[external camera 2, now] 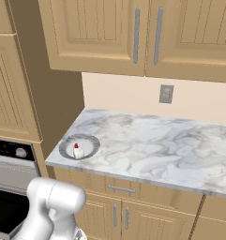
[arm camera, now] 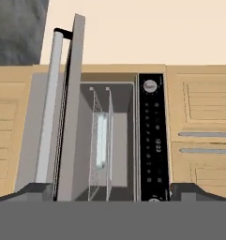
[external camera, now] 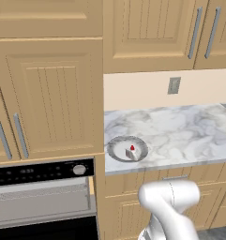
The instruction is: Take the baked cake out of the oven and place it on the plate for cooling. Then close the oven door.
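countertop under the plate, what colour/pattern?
White-and-grey marble veining on the countertop; the plate is grey-rimmed with a white centre. Best seen in the right base view.

The arm [external camera: 169, 206] rises at the lower right of the left base view and at the lower left of the right base view, its rounded white joint bent over and the links dropping below the frame edge. In the hand view the gripper [arm camera: 112, 191] has its jaws spread wide, the two dark fingertips [arm camera: 34, 191] far apart with nothing between them.
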